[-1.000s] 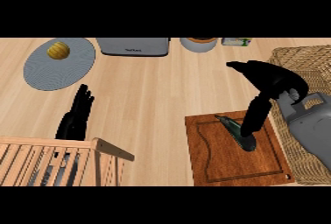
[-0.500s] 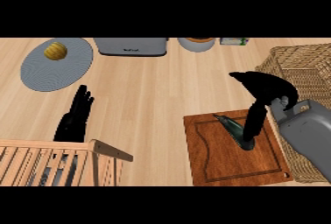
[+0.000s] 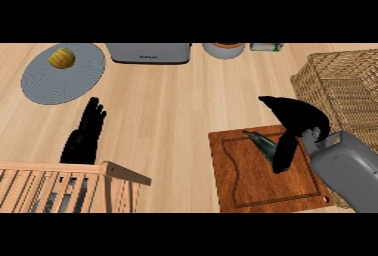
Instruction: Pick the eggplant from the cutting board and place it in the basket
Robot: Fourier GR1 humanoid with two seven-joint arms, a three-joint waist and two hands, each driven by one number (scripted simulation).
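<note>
The dark eggplant (image 3: 261,143) lies slanted on the brown cutting board (image 3: 251,190) at the lower right. My right hand (image 3: 297,119) hovers over it; its straight fingers (image 3: 284,156) point down along the eggplant's right side and hide part of it. Whether they touch it I cannot tell. The wicker basket (image 3: 341,85) stands at the right edge, just beyond the board. My left hand (image 3: 83,137) rests open at the left, fingers up, holding nothing.
A grey round plate (image 3: 44,85) with a yellow fruit (image 3: 62,58) sits at the back left. A grey toaster (image 3: 148,53), a bowl (image 3: 224,50) and a small packet (image 3: 266,47) line the back edge. A wooden slatted crate (image 3: 66,184) fills the lower left corner.
My right hand has come slightly down and towards the near left, staying over the eggplant. The left hand has stayed where it was.
</note>
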